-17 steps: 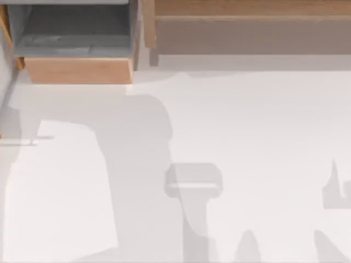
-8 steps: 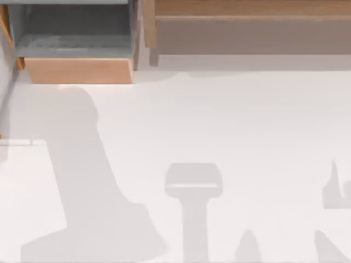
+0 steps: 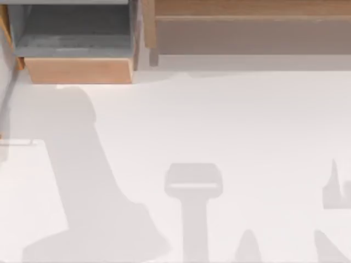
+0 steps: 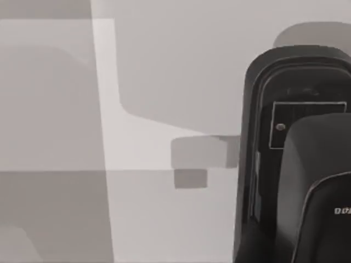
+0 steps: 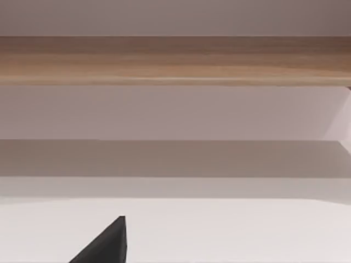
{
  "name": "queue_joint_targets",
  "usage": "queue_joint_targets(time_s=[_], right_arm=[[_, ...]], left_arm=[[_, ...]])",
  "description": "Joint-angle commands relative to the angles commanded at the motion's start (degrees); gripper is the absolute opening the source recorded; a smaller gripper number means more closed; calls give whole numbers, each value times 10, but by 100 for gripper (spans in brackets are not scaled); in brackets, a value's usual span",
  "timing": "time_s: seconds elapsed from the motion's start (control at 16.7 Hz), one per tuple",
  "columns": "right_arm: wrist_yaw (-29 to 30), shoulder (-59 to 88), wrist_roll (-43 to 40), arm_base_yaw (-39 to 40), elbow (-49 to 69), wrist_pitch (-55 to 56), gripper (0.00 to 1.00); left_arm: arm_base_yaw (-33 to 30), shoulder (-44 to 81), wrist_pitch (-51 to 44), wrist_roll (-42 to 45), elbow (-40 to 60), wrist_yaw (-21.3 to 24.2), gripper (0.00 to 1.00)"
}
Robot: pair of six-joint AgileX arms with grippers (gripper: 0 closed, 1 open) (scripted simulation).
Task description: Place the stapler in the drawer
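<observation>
**Short of the drawer: the stapler could land on the worktop**

In the top view the drawer point(image 3: 79, 70) stands open at the far left corner. Its grey floor is bare and its tan front panel faces the worktop point(image 3: 247, 120). A long arm shadow point(image 3: 82, 164) runs up to that panel and stops there.

The main risk is a release made too early, which would put the stapler on the worktop in front of the panel, or make it clip the panel's top edge and bounce out. A tilted carry could also let it slide.

In the left wrist view the stapler point(image 4: 296, 164) sits very close to the camera, black and glossy. I therefore judge that it is at the left end effector and not yet in the drawer. I cannot tell whether that end effector is wide, narrow or clamped on it.

The right end effector point(image 5: 107, 244) idles facing the wooden ledge point(image 5: 175, 60), and I cannot tell its state either.
</observation>
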Motion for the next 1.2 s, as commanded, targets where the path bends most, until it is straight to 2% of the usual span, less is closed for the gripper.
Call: queue_joint_targets(time_s=[0.42,1.2], right_arm=[[0,0,0,0,0,0,100],[0,0,0,0,0,0,100]], left_arm=[[2,-5,14,0,-24,1,0],[2,-5,14,0,-24,1,98]])
